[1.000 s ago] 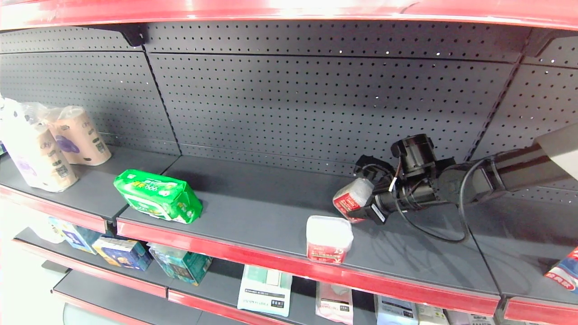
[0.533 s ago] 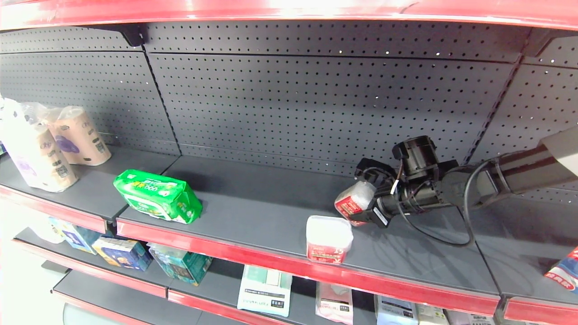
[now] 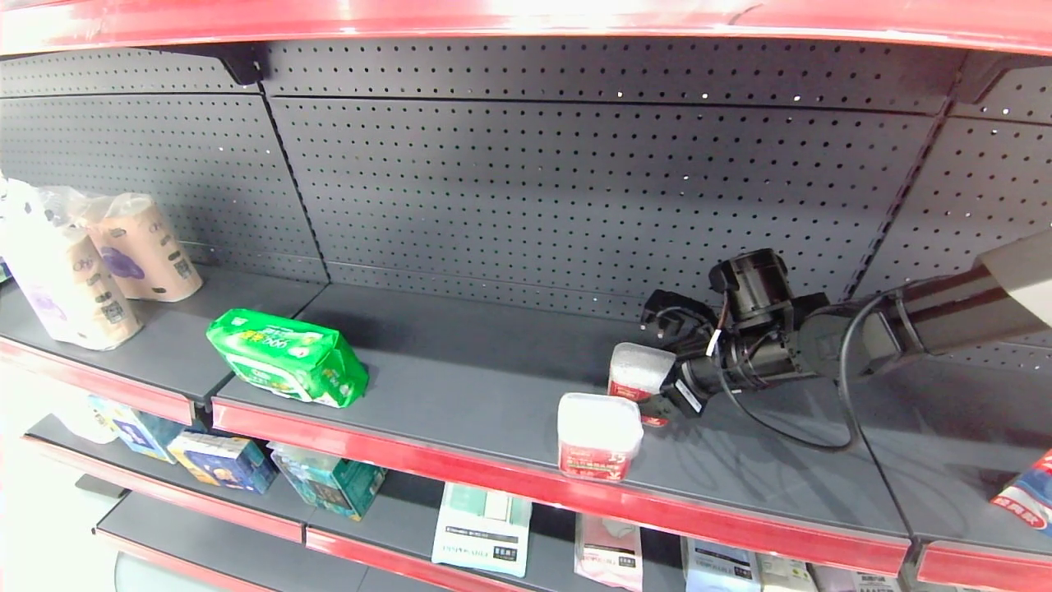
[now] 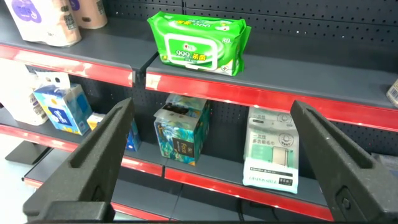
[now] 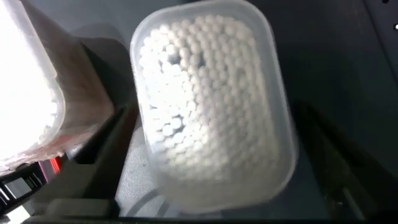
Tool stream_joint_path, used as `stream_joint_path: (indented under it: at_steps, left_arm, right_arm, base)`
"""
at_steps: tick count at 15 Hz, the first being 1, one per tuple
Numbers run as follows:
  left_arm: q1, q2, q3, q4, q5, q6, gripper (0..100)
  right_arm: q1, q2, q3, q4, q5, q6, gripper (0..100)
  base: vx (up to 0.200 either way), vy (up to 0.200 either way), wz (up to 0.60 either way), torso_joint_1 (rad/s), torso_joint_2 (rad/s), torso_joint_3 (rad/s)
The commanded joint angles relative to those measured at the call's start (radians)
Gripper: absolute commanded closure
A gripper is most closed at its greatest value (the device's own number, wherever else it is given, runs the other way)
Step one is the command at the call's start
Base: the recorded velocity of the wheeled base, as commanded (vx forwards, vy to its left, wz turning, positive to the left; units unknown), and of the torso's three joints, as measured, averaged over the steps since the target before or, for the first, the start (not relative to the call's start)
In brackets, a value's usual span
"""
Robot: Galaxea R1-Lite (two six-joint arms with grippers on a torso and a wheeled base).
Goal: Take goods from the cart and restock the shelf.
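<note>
A shop: tiered shelves (image 3: 493, 386) with red front rails (image 3: 526, 485) and a perforated back panel (image 3: 575, 181) carry packaged goods, paper rolls (image 3: 140, 247) at nine o'clock, wet wipes (image 3: 288, 358) beside them.

Grey shelf (image 3: 493, 386), red front lip. On it: paper roll packs (image 3: 82, 263) far left, green wipes pack (image 3: 288, 358), front swab box (image 3: 598, 434) at lip, rear swab box (image 3: 639, 372) just behind.

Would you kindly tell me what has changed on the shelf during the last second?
The right gripper lowered its cotton swab box and turned it from tilted to upright, at the shelf board behind the other swab box. The green wipes pack and paper rolls stayed put.
</note>
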Motion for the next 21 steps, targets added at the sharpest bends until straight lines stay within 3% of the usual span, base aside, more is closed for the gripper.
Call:
stream_joint_path:
  at_steps: [1, 17, 21]
  left_arm:
    - [0.0, 0.0, 0.0, 0.0, 0.0, -0.001, 0]
    - [0.0, 0.0, 0.0, 0.0, 0.0, -0.001, 0]
    - [0.0, 0.0, 0.0, 0.0, 0.0, -0.001, 0]
  right_arm:
    - [0.003, 0.005, -0.003, -0.001, 0.0, 0.0, 0]
    - [-0.091, -0.074, 0.063, -0.001, -0.049, 0.023, 0]
    - [-0.145, -0.077, 0.076, -0.003, -0.149, 0.035, 0]
  base:
    - [0.0, 0.0, 0.0, 0.0, 0.0, 0.0]
    - [0.0, 0.0, 0.0, 0.0, 0.0, 0.0]
    - [0.0, 0.0, 0.0, 0.0, 0.0, 0.0]
